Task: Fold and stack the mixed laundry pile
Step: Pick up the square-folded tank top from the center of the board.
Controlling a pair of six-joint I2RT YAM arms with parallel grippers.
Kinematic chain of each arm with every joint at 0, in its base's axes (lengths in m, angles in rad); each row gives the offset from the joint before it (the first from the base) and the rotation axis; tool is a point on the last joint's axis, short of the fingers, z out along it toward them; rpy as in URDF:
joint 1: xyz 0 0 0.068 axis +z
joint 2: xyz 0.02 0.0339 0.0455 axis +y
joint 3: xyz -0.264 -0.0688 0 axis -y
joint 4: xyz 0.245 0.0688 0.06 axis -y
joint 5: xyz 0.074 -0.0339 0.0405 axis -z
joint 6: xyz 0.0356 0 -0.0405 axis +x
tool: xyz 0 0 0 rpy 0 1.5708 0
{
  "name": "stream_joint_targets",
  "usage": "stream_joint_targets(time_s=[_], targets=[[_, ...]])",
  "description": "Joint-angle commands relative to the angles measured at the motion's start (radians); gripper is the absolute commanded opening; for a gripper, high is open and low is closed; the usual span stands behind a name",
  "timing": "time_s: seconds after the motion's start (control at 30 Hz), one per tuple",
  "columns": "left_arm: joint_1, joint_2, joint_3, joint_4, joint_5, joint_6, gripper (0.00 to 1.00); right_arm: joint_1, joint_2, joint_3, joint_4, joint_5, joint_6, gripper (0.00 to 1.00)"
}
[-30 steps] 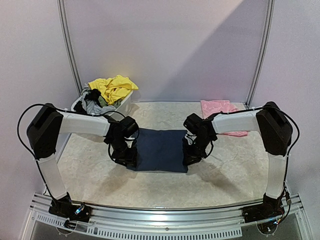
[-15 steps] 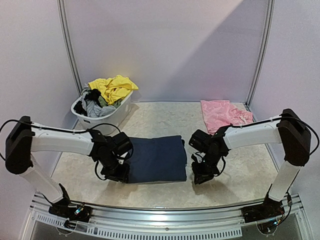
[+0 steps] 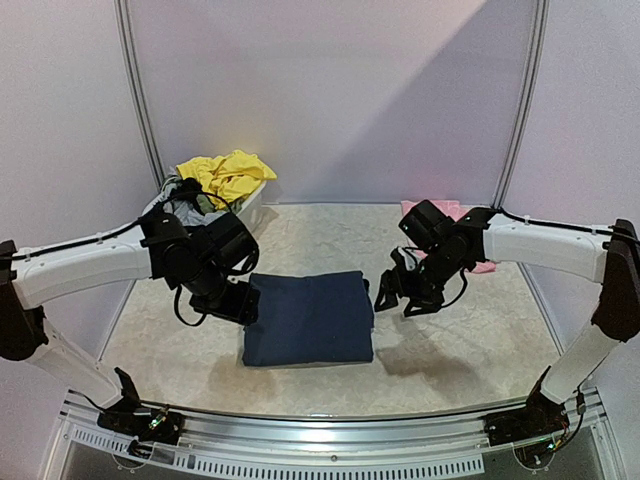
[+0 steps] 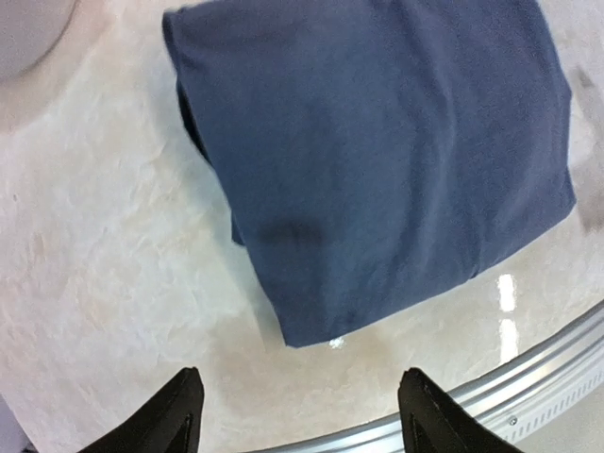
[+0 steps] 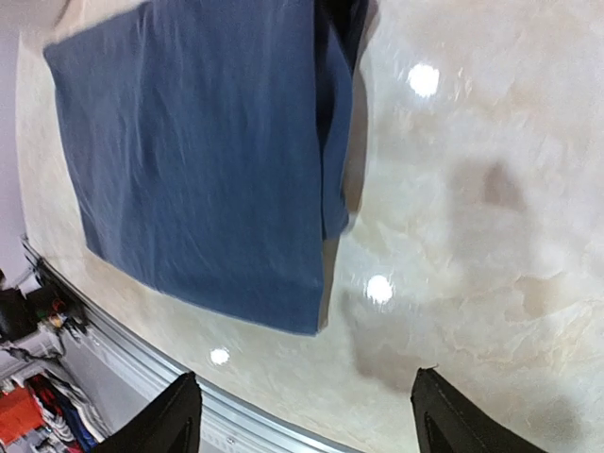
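A navy garment (image 3: 310, 318) lies folded in a flat rectangle on the table's middle; it also fills the upper part of the left wrist view (image 4: 377, 160) and the right wrist view (image 5: 198, 160). My left gripper (image 3: 238, 302) hovers over its left edge, open and empty (image 4: 300, 396). My right gripper (image 3: 402, 295) hangs just off its right edge, open and empty as well (image 5: 307, 396). A pink piece (image 3: 465, 210) lies at the back right, partly hidden by the right arm. Yellow cloth (image 3: 230, 172) and grey cloth (image 3: 190, 212) sit heaped at the back left.
A white plastic tub (image 3: 255, 200) at the back left holds the heaped clothes; my left arm crosses in front of it. A metal rail (image 3: 330, 440) runs along the table's near edge. Walls close in the back and sides.
Both grippers dragged the navy garment a little nearer, then opened and let go of it. Both have since lifted and drawn back from its edges.
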Motion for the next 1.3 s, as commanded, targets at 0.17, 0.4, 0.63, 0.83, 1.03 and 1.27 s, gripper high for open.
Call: stream_joint_targets(time_s=[0.17,0.4,0.63,0.83,1.03,1.27], targets=[[-0.222,0.377,0.494,-0.173,-0.163,0.33,0.72,-0.235,-0.016,0.007,-0.039,-0.022,-0.057,0.81],[-0.359,0.71,0.843,-0.267,-0.174,0.543,0.67,-0.406,-0.161,-0.137,-0.105,-0.003,-0.04,0.85],[-0.41,0.926,1.015,-0.295,-0.187,0.624,0.61,-0.514,-0.326,-0.227,-0.172,-0.005,-0.031,0.87],[-0.414,1.006,1.042,-0.287,-0.248,0.605,0.53,-0.516,-0.396,-0.259,-0.231,-0.004,-0.034,0.87],[-0.443,1.046,1.038,-0.254,-0.256,0.652,0.51,-0.516,-0.425,-0.243,-0.276,0.0,-0.033,0.87],[-0.454,1.089,1.055,-0.228,-0.303,0.681,0.48,-0.516,-0.419,-0.193,-0.317,0.008,-0.042,0.86]])
